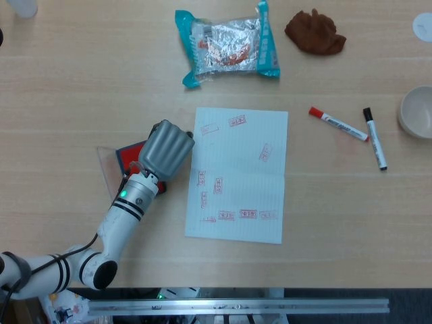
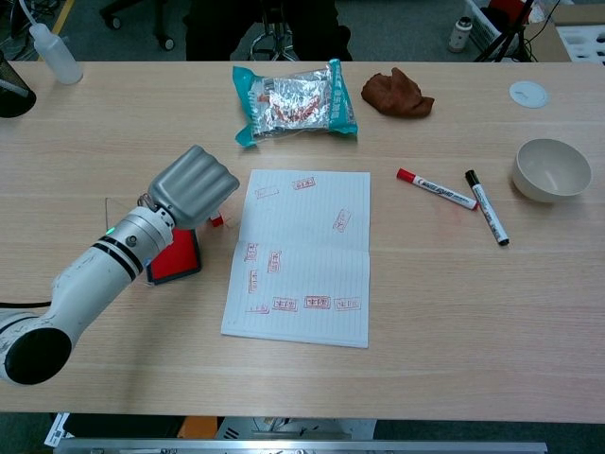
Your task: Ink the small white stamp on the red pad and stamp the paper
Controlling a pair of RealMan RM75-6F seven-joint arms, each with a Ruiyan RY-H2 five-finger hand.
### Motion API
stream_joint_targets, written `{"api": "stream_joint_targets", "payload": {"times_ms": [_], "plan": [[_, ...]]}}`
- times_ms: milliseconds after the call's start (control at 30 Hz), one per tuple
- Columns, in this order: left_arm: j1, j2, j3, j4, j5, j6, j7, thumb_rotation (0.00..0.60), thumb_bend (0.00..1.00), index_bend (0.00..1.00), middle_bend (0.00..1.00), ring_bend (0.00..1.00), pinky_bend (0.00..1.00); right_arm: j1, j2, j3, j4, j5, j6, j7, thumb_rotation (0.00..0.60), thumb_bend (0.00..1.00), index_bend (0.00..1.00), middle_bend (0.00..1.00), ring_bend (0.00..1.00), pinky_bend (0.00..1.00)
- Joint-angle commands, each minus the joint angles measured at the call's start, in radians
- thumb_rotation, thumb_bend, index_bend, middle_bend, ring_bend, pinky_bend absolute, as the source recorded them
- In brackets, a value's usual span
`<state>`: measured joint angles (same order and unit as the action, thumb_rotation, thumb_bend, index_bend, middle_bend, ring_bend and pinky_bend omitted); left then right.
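Note:
My left hand [image 1: 165, 150] [image 2: 194, 184] is curled into a fist over the right part of the red pad [image 1: 127, 154] [image 2: 176, 259], just left of the paper. A small white and red tip, the small white stamp [image 2: 216, 220], pokes out under its fingers in the chest view; the rest of the stamp is hidden inside the hand. The white lined paper [image 1: 243, 182] [image 2: 312, 255] lies flat in the middle of the table and carries several red stamp marks. My right hand shows in neither view.
The pad's clear lid [image 1: 104, 169] lies beside it. A snack bag [image 1: 228, 44] and a brown cloth [image 1: 314, 32] lie at the back. A red marker [image 1: 337, 123], a black marker [image 1: 375, 138] and a bowl [image 1: 418, 111] are to the right.

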<state>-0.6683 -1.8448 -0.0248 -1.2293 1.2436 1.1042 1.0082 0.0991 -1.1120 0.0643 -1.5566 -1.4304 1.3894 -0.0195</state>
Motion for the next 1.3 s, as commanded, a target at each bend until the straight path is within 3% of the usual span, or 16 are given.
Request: {"api": "stream_joint_targets", "payload": {"times_ms": [33, 400, 633, 867, 967, 1167, 1300], "plan": [[0.002, -0.002, 0.000, 0.000, 0.001, 0.000, 0.003, 0.600, 0.26, 0.52, 1.00, 1.00, 1.00, 0.000, 0.000, 0.000, -0.001, 0.000, 0.001, -0.001, 0.600, 0.12, 0.21, 0.32, 0.22, 0.27], [0.010, 0.043, -0.018, -0.097, -0.011, 0.020, 0.045, 0.600, 0.26, 0.43, 1.00, 1.00, 1.00, 0.002, 0.001, 0.003, -0.007, -0.003, 0.005, -0.004, 0.600, 0.12, 0.21, 0.32, 0.22, 0.27], [0.026, 0.146, -0.110, -0.349, -0.152, 0.034, 0.030, 0.600, 0.26, 0.41, 1.00, 1.00, 1.00, 0.011, 0.012, 0.009, -0.010, -0.007, 0.000, -0.003, 0.600, 0.12, 0.21, 0.32, 0.22, 0.27], [0.062, 0.289, -0.168, -0.513, -0.189, 0.092, -0.081, 0.600, 0.26, 0.40, 0.93, 0.97, 1.00, 0.033, 0.047, 0.021, -0.033, -0.017, -0.018, 0.021, 0.600, 0.12, 0.21, 0.32, 0.22, 0.27], [0.089, 0.353, -0.188, -0.558, -0.195, 0.118, -0.162, 0.600, 0.26, 0.39, 0.88, 0.92, 1.00, 0.048, 0.062, 0.023, -0.042, -0.017, -0.041, 0.034, 0.600, 0.12, 0.21, 0.32, 0.22, 0.27], [0.146, 0.466, -0.180, -0.597, -0.192, 0.148, -0.285, 0.600, 0.26, 0.32, 0.69, 0.70, 0.99, 0.069, 0.064, 0.029, -0.041, 0.014, -0.088, 0.035, 0.600, 0.12, 0.21, 0.32, 0.22, 0.27], [0.195, 0.520, -0.142, -0.571, -0.152, 0.170, -0.377, 0.600, 0.26, 0.27, 0.50, 0.48, 0.78, 0.072, 0.057, 0.029, -0.026, 0.029, -0.099, 0.047, 0.600, 0.12, 0.21, 0.32, 0.22, 0.27]]}}
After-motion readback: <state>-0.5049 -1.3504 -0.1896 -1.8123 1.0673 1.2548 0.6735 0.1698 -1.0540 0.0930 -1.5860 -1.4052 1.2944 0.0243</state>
